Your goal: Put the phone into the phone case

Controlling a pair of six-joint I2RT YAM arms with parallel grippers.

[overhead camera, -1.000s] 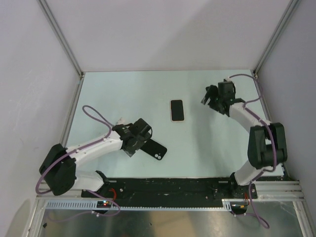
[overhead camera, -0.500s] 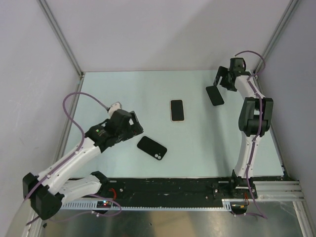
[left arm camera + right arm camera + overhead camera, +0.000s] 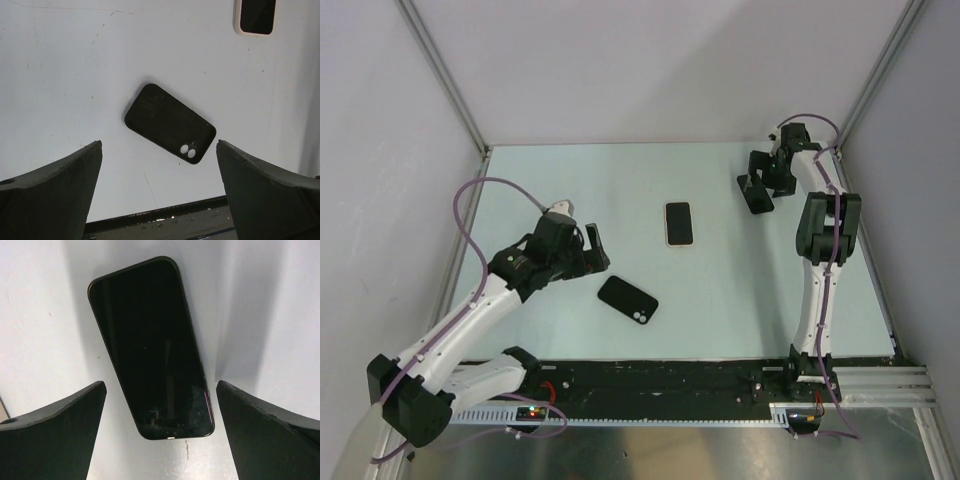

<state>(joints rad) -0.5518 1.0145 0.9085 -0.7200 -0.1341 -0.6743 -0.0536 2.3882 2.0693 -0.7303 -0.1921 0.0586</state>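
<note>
A black phone case (image 3: 627, 299) lies open side up on the table, its two camera holes showing white; it also shows in the left wrist view (image 3: 170, 123). My left gripper (image 3: 596, 250) is open and empty, hovering just left of the case (image 3: 159, 149). A black phone (image 3: 150, 345) lies screen up at the far right (image 3: 758, 199). My right gripper (image 3: 758, 183) is open right over it, one finger on each side of its near end (image 3: 161, 385), not touching it.
A second phone in a pale pink case (image 3: 679, 223) lies screen up in the middle of the table, also at the top of the left wrist view (image 3: 255, 16). The black rail (image 3: 660, 378) runs along the table's near edge.
My left gripper pulled back to the left, off the black case, and rose. My right arm swung toward the far right corner, and its open gripper came over the black phone.
</note>
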